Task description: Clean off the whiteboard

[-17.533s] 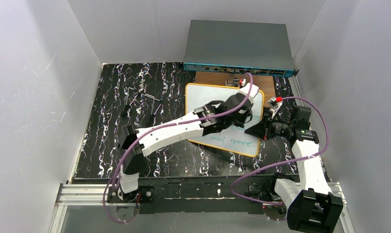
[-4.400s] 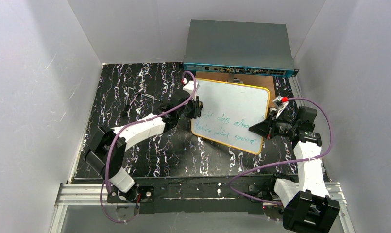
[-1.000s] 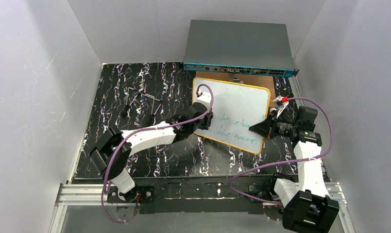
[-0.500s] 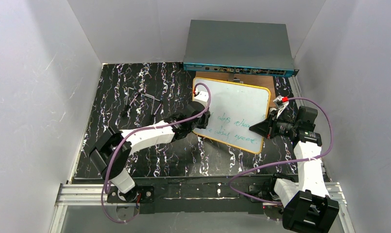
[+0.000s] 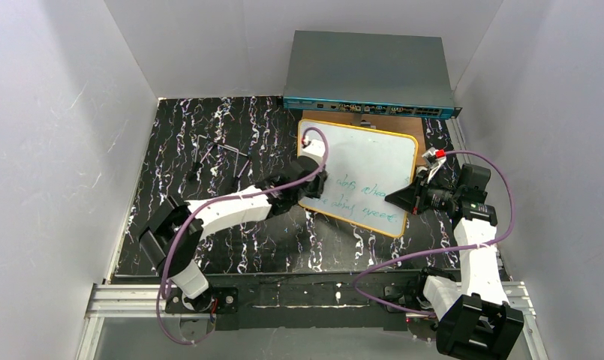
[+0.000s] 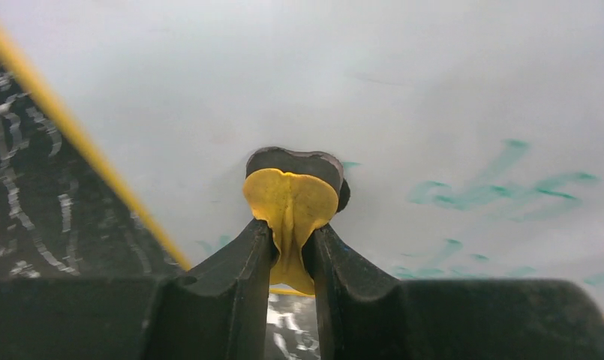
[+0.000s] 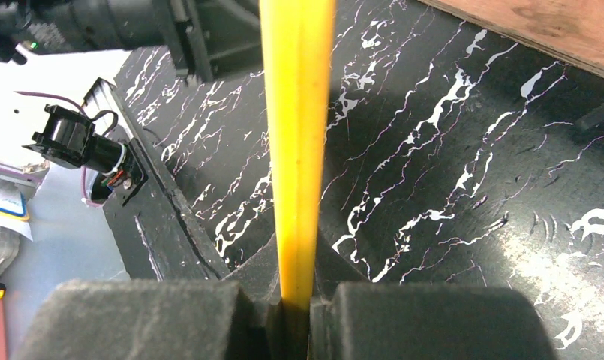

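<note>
Two lines of green-blue handwriting (image 5: pixel 361 199) are seen across the near half of the whiteboard (image 5: pixel 370 150), while its far half is shown clean. The whiteboard is held up right of centre above the black marbled tabletop (image 5: pixel 231 135), turned slightly askew. Its far edge is raised above a brown wooden board (image 5: pixel 395 120), which sits just in front of a grey network switch (image 5: pixel 370 71).

The left gripper (image 6: pixel 291 244) is closed on a small eraser pad (image 6: pixel 292 199), yellow with a dark face. The pad is pinched between both fingers and its dark face is set against the white surface. Contact is made near the left rim of the whiteboard, just beside the start of the writing, where faint green traces are visible around the pad. In the overhead view the left arm is stretched diagonally from its base towards that left edge.

The right gripper (image 7: pixel 295 304) is clamped on the orange-yellow rim at the right edge, level with the written lines. In the right wrist view the rim is seen edge-on, squeezed between the two dark fingers. The whiteboard is not lying flat but is raised well above the tabletop on that side.

A few thin metal keys (image 5: pixel 216 154) are scattered on the tabletop well to the left, apart from both arms.
</note>
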You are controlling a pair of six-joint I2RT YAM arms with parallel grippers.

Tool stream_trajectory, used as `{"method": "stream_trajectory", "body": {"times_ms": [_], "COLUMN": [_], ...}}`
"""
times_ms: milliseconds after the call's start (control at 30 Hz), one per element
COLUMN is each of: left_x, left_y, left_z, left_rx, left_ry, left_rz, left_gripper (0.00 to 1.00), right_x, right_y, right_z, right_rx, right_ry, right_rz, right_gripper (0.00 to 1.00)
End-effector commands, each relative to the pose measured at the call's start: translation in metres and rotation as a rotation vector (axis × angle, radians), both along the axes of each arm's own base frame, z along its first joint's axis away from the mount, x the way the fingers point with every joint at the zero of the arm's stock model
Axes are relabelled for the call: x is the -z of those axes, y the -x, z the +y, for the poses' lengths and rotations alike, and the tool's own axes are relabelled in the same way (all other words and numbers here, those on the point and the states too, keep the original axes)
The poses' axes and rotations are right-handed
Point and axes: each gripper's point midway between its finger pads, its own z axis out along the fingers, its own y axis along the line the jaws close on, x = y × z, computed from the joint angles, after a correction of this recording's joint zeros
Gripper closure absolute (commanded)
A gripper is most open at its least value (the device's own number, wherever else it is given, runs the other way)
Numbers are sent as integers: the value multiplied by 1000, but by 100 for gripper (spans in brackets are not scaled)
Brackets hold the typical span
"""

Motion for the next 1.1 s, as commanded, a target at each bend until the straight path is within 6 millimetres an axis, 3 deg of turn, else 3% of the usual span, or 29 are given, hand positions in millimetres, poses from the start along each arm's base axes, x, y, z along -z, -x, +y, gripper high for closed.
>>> {"method": "stream_trajectory", "body": {"times_ms": [0, 200, 300, 600, 767, 867, 933, 1067], "left_x": [-24, -19, -23, -46, -41, -39, -42, -50], "left_y": [9, -33, -39, 3, -29, -34, -25, 9], "left_z": [-32, 19, 30, -35, -5, 4, -8, -51], "left_rx": [63, -67, -82, 74, -12, -29, 6, 106], "left_ry": [24, 49, 48, 37, 30, 25, 50, 38], "left_rz": [-55, -13, -17, -79, -60, -44, -41, -81], "left_gripper": [100, 100, 100, 100, 100, 100, 100, 100], "right_x": [-35, -36, -37, -36, -36, -37, -37, -37], "right_y": [12, 13, 13, 12, 13, 13, 13, 13], "right_z": [14, 15, 15, 15, 15, 15, 15, 15], "right_rx": [-130, -133, -133, -133, -133, -134, -135, -134], "right_ry": [-68, -67, -68, -69, -67, -67, -68, -68], "right_rz": [-119, -126, -128, -123, -127, -128, -128, -127], "right_gripper": [99, 99, 99, 99, 99, 99, 99, 99]}}
